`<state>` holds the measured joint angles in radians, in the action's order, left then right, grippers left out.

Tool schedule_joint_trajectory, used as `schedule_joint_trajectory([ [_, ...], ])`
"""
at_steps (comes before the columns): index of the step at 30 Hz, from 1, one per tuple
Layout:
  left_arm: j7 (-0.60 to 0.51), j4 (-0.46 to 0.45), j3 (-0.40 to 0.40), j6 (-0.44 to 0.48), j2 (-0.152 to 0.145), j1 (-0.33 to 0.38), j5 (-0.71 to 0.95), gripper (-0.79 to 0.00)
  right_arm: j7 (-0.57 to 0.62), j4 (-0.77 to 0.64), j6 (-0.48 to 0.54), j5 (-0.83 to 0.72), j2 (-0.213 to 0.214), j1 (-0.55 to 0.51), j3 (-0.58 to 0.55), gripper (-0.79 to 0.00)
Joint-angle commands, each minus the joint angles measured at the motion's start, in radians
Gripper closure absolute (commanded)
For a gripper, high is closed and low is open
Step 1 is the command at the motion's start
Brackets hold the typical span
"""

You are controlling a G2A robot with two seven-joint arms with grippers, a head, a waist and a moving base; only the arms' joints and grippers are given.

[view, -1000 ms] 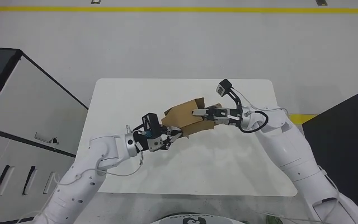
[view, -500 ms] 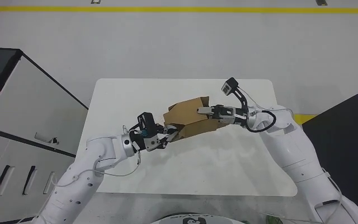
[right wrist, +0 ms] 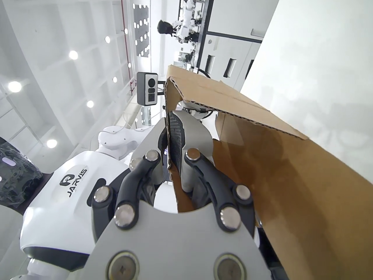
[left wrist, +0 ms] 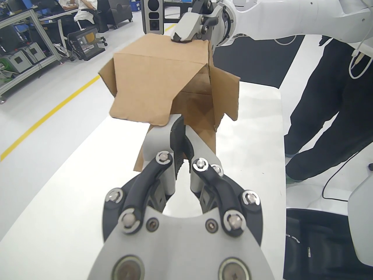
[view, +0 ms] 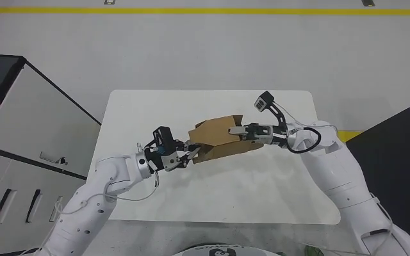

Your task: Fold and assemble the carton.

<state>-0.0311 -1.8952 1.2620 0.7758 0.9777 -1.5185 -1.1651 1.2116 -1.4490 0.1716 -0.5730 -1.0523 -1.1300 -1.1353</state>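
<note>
Only one set of jaws is closed on the carton (view: 214, 131); the left jaws are shut and empty by a lower flap at its near end; the right jaws are clamped on a wall edge farther off; the carton is held over the middle of the tabletop (view: 269, 185).

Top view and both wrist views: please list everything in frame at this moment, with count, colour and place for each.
carton: 1, brown cardboard, held above the middle of the table by the right gripper, end flaps open
table: 1, white, under the carton
cabinet: 1, white with dark edges, on the floor beside the table on the robot's left
floor line: 1, yellow, across the floor beyond the table's far side
left gripper: 1, black fingers on a grey mount, shut and empty by a lower flap at the carton's near end
right gripper: 1, black fingers on a grey mount, shut on the carton's wall at its other end
</note>
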Motion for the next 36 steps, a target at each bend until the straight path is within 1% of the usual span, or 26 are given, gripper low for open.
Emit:
schedule_joint_trajectory([
  [1,-0.001,-0.005,0.002,-0.002,0.0,-0.001,-0.002,0.0,-0.008,-0.001,-0.003,0.015,0.0,-0.001,0.002,0.0],
  [5,0.0,-0.009,0.004,-0.003,-0.001,-0.005,-0.004,0.0,-0.022,0.001,-0.013,0.045,0.002,0.0,0.002,0.0],
  [22,-0.006,-0.01,-0.015,-0.007,0.002,0.002,-0.015,0.0,-0.007,-0.019,-0.061,0.183,0.008,0.014,0.031,0.0],
  [36,-0.016,-0.008,-0.042,0.002,0.005,0.015,-0.015,0.0,-0.002,-0.032,-0.08,0.22,0.007,0.019,0.063,0.0],
])
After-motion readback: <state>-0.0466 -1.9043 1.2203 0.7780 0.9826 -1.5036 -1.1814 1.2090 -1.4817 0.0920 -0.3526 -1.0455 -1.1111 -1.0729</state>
